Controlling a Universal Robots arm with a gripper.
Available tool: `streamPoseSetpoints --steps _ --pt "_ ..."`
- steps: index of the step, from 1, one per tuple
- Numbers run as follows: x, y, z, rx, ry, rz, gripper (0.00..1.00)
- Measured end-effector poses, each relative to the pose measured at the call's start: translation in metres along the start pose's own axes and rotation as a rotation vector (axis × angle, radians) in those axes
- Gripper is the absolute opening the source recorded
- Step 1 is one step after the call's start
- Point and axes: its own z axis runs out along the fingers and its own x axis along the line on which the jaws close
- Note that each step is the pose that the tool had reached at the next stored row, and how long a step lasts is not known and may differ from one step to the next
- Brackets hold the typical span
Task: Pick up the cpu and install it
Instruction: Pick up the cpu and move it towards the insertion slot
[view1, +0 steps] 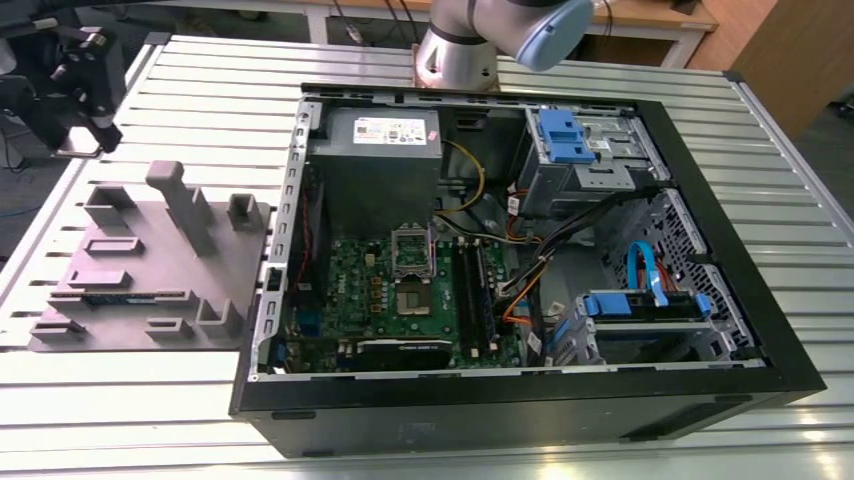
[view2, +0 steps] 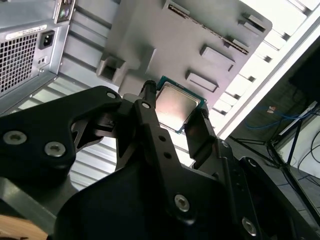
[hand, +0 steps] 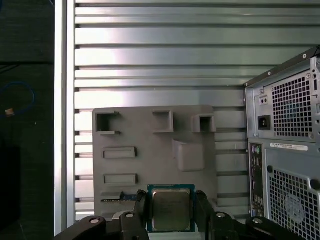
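Above the grey moulded fixture plate (hand: 150, 135), beside the open black computer case (view1: 534, 420), the black jaws stand clamped on opposite edges of the small square cpu with silver-grey metal top (hand: 171, 210); carry it level; grip firm, never crushing.

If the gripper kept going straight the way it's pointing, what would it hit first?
Probably the grey fixture plate, which lies straight beyond the cpu that the gripper holds. The depth between them is unclear.
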Motion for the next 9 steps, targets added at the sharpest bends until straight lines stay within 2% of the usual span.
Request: streamPoseSetpoints --steps 9 --pt "-0.0272 0.0008 0.0010 0.0000 0.0000 0.000 0.48"
